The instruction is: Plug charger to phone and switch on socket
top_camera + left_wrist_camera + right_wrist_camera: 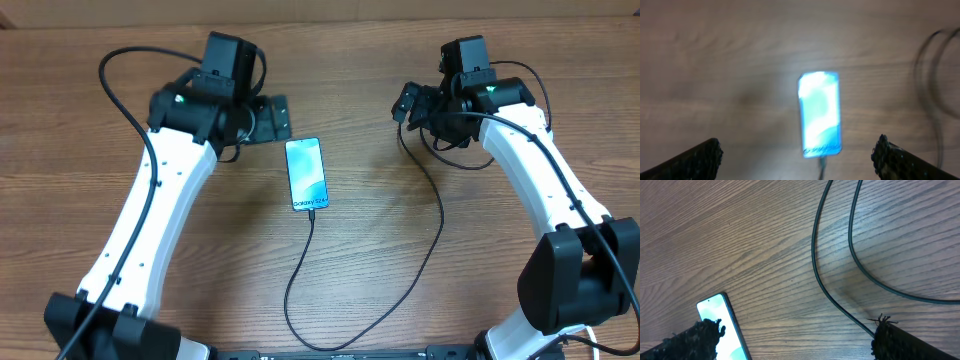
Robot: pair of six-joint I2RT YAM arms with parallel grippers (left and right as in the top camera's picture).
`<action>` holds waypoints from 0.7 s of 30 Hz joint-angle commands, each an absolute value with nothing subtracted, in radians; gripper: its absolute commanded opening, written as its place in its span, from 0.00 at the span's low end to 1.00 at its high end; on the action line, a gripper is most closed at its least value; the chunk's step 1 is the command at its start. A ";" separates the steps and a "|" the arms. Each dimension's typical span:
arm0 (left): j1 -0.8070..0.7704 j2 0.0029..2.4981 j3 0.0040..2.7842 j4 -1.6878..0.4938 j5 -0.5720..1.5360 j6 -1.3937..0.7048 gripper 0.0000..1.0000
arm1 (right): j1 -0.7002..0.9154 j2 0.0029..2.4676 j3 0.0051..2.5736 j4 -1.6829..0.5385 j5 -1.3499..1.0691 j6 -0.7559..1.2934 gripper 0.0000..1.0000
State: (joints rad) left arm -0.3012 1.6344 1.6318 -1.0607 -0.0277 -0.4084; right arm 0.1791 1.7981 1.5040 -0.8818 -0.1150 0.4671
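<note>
Left end effector [268, 118] and right end effector [408, 102] spread apart, empty. Charger [300, 270] limp, light; likely best pinched at its stiff tip by the phone [306, 174], midway between the worktop [90, 40] side edges.

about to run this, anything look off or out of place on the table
Nothing spilled or damaged. The phone lies flat, screen lit, with the black cable meeting its lower end. One oddity: no power strip shows in any view, and the cable's far end is lost beside the right arm.
</note>
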 commanded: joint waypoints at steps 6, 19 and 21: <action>-0.399 1.341 1.381 -0.716 -0.138 -0.388 1.00 | 0.179 1.782 1.505 -0.877 -0.105 0.466 1.00; -0.279 0.709 0.453 0.199 -0.138 -0.388 1.00 | 0.179 1.782 1.505 -0.877 -0.105 0.466 1.00; -0.254 0.611 0.330 0.326 -0.138 -0.388 0.99 | 0.179 1.782 1.505 -0.877 -0.105 0.466 1.00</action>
State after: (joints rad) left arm -0.2890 0.7570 0.4965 0.2062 -0.1249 -0.4088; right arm 0.1791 1.7981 1.5028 -0.8825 -0.1150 0.4679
